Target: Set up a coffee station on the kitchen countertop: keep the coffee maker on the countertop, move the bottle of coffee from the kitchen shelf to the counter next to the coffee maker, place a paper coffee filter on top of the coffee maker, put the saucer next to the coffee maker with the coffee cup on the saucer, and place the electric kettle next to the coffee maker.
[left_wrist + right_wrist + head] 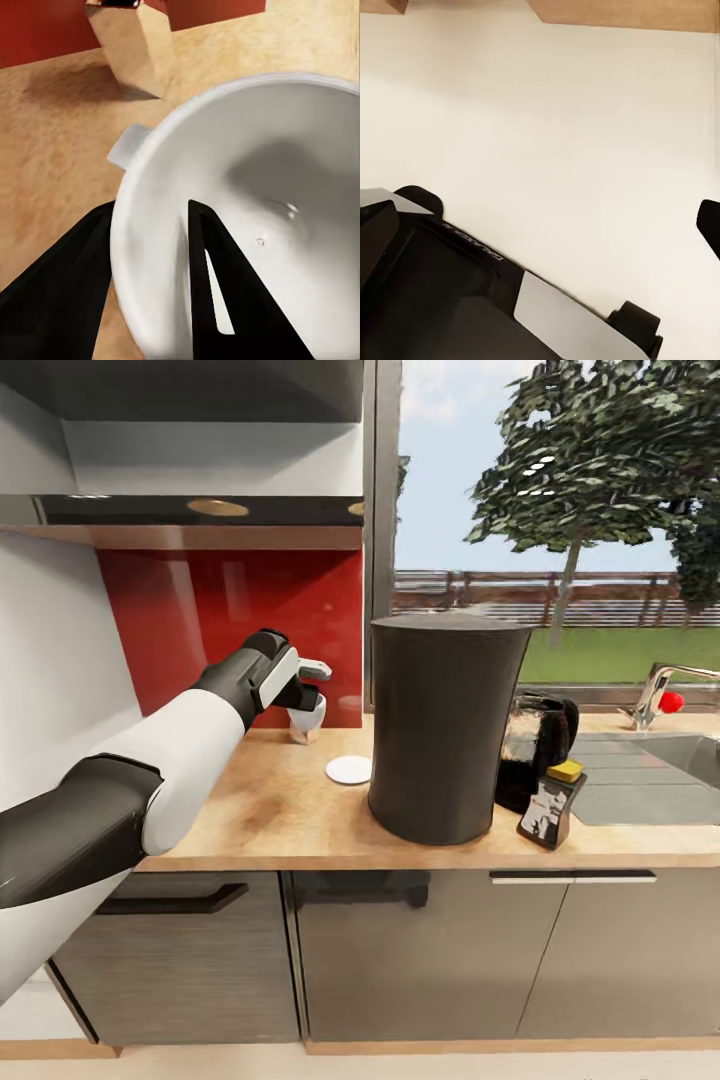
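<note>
The left gripper [308,705] reaches over the tabletop [270,810] toward the red backsplash [200,610] and holds the cup [310,712] near the back wall. In the left wrist view its 2 fingers [214,300] are clamped on the cup's [255,210] rim, 1 inside the bowl and 1 outside, with the small handle [127,146] sticking out to the side. A small beige box [135,45] stands on the wood just beyond the cup.

The saucer [349,769] lies flat on the tabletop, bare, near the cup and just beside the coffee maker [445,725]. The coffee maker stands upright in the middle of the tabletop. On its other side the kettle [538,745] stands close to it, and the coffee bottle [552,804] with its yellow cap stands in front of the kettle. Past them the sink [690,755] and faucet [655,695] sit under the window [560,530].

The right wrist view looks down on a pale floor [555,127] and part of the robot's dark base [442,292]. A dark tip shows at that view's edge; whether the right fingers are apart or together cannot be told.
</note>
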